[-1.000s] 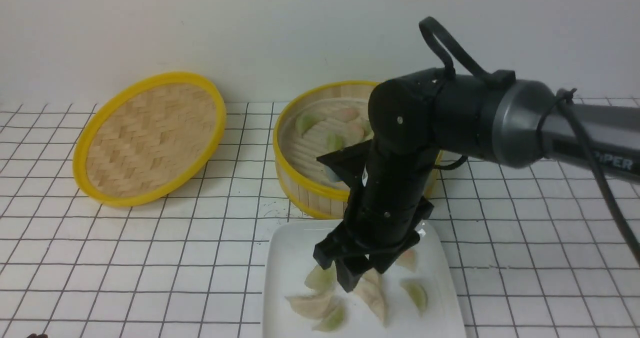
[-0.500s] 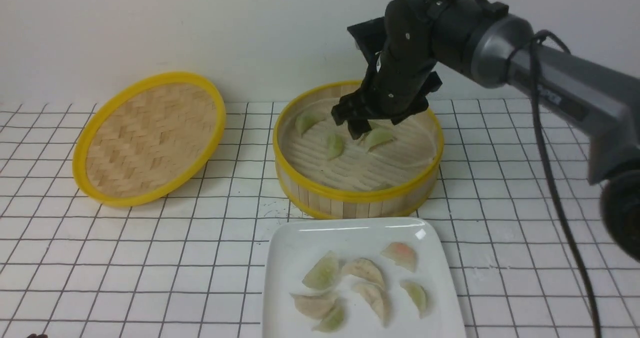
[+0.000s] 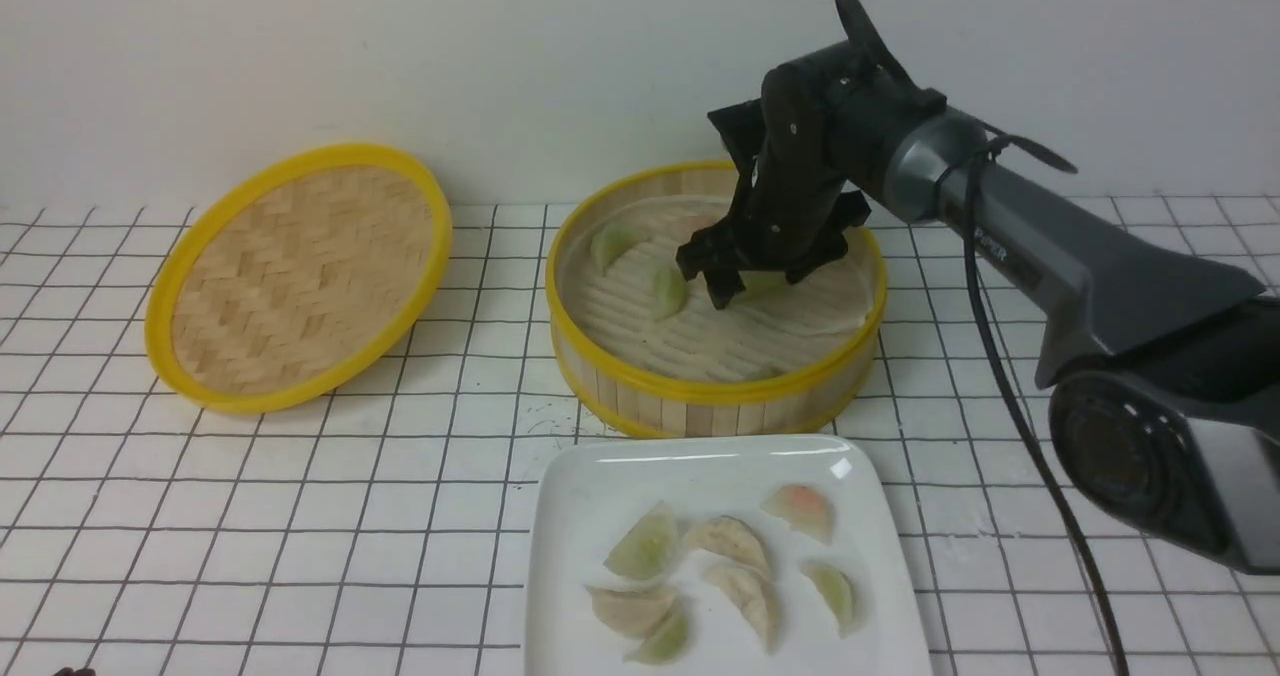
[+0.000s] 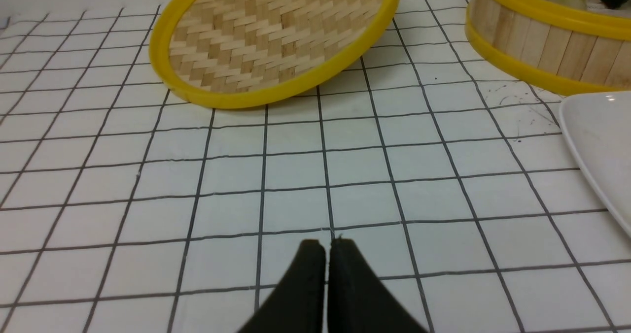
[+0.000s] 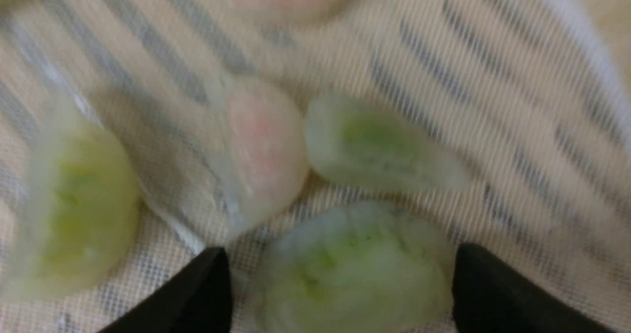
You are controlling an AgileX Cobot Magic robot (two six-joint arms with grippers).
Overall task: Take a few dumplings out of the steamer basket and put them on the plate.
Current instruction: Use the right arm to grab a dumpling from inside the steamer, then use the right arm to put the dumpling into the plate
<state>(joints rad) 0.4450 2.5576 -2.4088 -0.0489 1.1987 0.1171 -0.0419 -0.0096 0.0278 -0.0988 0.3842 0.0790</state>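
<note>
The steamer basket (image 3: 700, 391) stands at the back centre with several dumplings inside, such as two pale green ones (image 3: 612, 244) (image 3: 668, 291). My right gripper (image 3: 735, 291) reaches down into the basket. In the right wrist view it (image 5: 340, 259) is open, with a pale green dumpling (image 5: 352, 274) lying between its fingers (image 5: 207, 288) on the mesh liner. A pinkish dumpling (image 5: 261, 146) and two more green ones (image 5: 379, 146) (image 5: 74, 210) lie just beyond. The white plate (image 3: 580, 496) in front holds several dumplings. My left gripper (image 4: 325, 244) is shut and empty, low over the grid table.
The shallow woven yellow-rimmed lid (image 3: 300, 276) leans at the back left, also in the left wrist view (image 4: 276, 42). That view catches the basket wall (image 4: 542, 37) and the plate's edge (image 4: 601, 146). The right arm stretches from the right over the basket's far side.
My right gripper rose from the plate, leaving a dumpling there, swung back over the basket, and has now lowered into it around a green dumpling. The left arm has not moved.
</note>
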